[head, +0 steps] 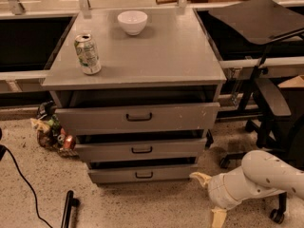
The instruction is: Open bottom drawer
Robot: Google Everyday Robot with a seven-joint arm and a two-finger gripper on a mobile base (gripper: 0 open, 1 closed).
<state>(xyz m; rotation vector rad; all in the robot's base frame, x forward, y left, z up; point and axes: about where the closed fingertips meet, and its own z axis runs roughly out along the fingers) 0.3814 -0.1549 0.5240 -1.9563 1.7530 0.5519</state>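
The bottom drawer (142,174) is the lowest of three grey fronts in the cabinet, with a small black loop handle (144,175). A dark gap shows above its front. My gripper (206,199) is low near the floor, to the right of the drawer's right end and apart from it. Its two cream fingers (200,178) are spread open and hold nothing. The white arm (266,172) comes in from the lower right.
The middle drawer (141,149) and the tall top drawer (137,118) sit above. A can (87,54) and a white bowl (132,22) stand on the cabinet top. Clutter (52,129) lies on the floor at left, with a black cable (21,179). An office chair (273,103) stands at right.
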